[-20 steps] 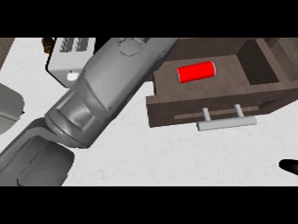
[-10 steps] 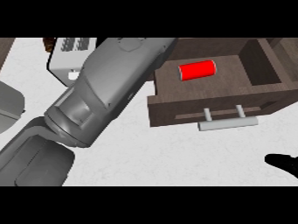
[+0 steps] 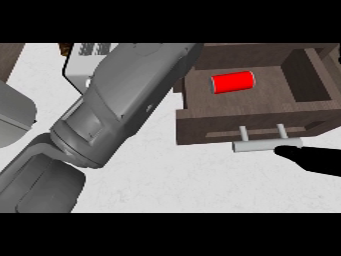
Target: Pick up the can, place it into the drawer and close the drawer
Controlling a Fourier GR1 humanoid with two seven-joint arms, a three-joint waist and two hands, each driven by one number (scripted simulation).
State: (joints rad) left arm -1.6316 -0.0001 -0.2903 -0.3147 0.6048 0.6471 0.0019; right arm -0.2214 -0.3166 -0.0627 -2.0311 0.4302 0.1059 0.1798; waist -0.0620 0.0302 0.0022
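The red can (image 3: 233,82) lies on its side inside the open dark wooden drawer (image 3: 241,119) at the upper right. A pale bar handle (image 3: 266,145) sticks out from the drawer's front. My right hand (image 3: 322,161) comes in from the right edge, fingers stretched leftward, its tip at the handle's right end. My left forearm (image 3: 121,107) runs as a big grey mass from the lower left up to the top centre, beside the drawer's left wall. Its hand is cut off at the top and does not show.
A white appliance (image 3: 78,70) stands at the upper left, partly behind the left forearm. A grey rounded object (image 3: 3,120) sits at the left edge. The white counter (image 3: 173,175) stretches below the drawer.
My right hand has moved up and to the left from the lower right corner to the drawer's handle. The can and the left forearm stay as they were.
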